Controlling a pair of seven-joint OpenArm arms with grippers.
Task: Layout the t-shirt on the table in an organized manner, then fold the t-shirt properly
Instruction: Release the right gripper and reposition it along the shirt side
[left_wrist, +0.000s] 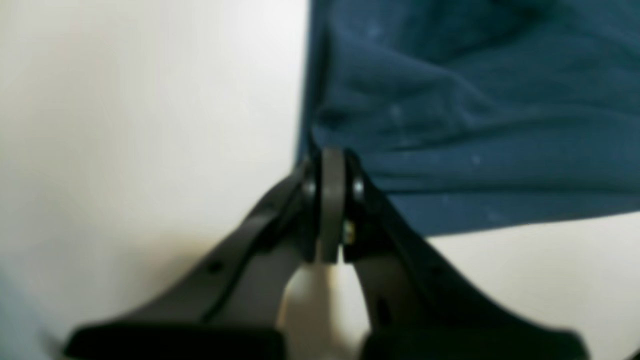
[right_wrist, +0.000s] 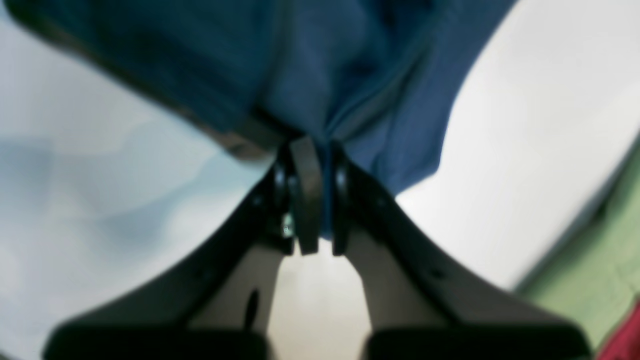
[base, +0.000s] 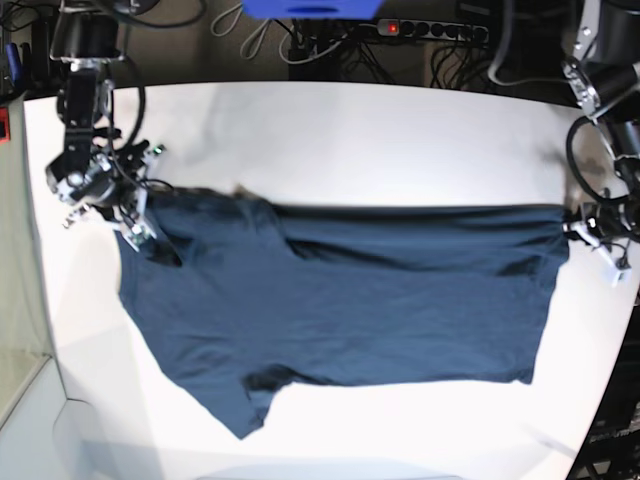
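The blue t-shirt lies spread on the white desk, each far corner pinched tight in the left fingers and right fingers, both arms low.

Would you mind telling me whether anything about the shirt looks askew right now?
Yes: the t-shirt lies unevenly on the table, one sleeve crumpled under near the front edge, wrinkles across the body.

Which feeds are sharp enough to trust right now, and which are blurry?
Left wrist view: soft focus, the t-shirt and left tool both blurred. Right wrist view: equally blurred, edges of the right tool smeared. Base view: sharpest, evenly lit, the table bright, with the table edges bowed by the lens.
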